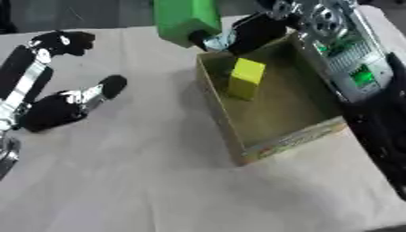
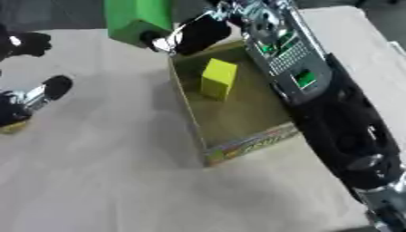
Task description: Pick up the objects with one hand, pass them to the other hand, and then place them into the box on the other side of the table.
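Nearest, bare pale tablecloth across the whole lower half, lightly wrinkled.

Up at three o'clock, the right forearm, black casing low down, silver with green panels higher, slanting from the lower right corner toward twelve o'clock, passing along the right wall of the box.

Dead centre, slightly toward two o'clock: open cardboard box, brown inside, printed strip on its near wall, sitting askew on the cloth. Inside, a yellow block, upright, standing on the box floor in the far half, clear of the walls as far as can be told.

Over at nine o'clock, the left hand, black fingers and a silver joint, raised well above the cloth, thumb poking out toward the box, fingers relaxed and apart, nothing in them. Well apart from the box.

Further back at twelve o'clock, the right hand above the far left corner of the box, dark fingers curled against the lower right corner of a green block. Pinching it by that corner, by the look of it, though exact contact is blurred. Green block large, tilted, partly cut off by the top edge, hanging just outside the far rim of the box, above the cloth.
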